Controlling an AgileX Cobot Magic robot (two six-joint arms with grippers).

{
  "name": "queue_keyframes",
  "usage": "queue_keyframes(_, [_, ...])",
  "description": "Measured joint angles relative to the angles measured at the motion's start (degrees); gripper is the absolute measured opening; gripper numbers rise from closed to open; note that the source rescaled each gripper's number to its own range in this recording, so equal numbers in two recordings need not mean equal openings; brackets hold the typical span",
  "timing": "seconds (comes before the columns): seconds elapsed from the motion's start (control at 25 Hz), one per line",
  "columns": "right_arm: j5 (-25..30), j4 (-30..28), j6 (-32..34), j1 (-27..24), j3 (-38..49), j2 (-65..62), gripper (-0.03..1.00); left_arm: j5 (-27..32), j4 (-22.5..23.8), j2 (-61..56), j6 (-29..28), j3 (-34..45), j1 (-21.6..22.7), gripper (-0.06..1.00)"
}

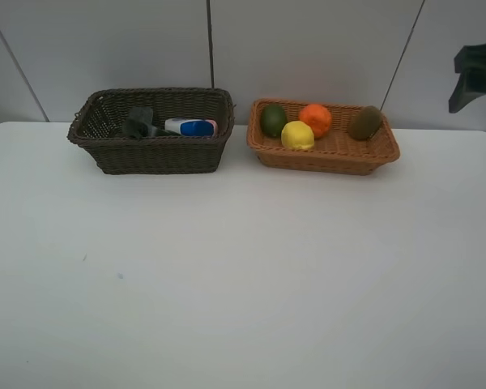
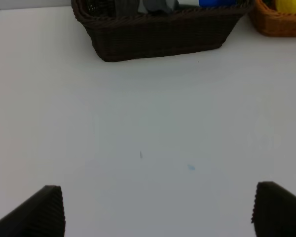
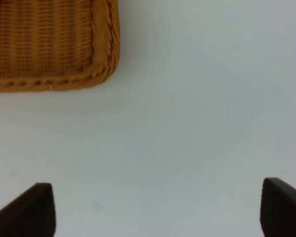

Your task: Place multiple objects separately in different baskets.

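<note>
Two baskets stand side by side at the far edge of the white table (image 1: 243, 284), close to the wall. The dark basket (image 1: 154, 154) is on the left and holds a white bottle (image 1: 190, 126) with a blue cap lying on its side, with a dark green pump bottle (image 1: 138, 123) just left of it; what else lies inside is hidden by the wall of the basket. The tan basket (image 1: 324, 154) on the right holds four fruits: a green fruit (image 1: 273, 119) at its left end, a lemon (image 1: 297, 135) beside it on the near side, an orange (image 1: 315, 118) just behind the lemon, and a kiwi (image 1: 364, 122) apart at the right end. The left gripper (image 2: 158, 210) hangs over bare table on the near side of the dark basket, jaws spread wide and holding nothing. The right gripper (image 3: 158, 210) is over bare table by a corner of the tan basket, jaws likewise wide apart and empty.
</note>
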Motion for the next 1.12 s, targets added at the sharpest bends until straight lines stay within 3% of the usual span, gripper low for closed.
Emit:
queue_keyframes(0.44, [1.32,0.92,0.12,0.00,28.84,-44.39,0.98,0.04,0.00,0.00,0.00,0.00,0.00,1.00])
queue_keyframes(0.76, [5.69,0.92,-0.70,0.00,32.43,-71.22,0.98,0.04,0.00,0.00,0.00,0.00,0.00,1.00])
queue_keyframes(1.12, [11.63,1.44,-4.33,0.00,32.43,-81.95,0.98,0.04,0.00,0.00,0.00,0.00,0.00,1.00])
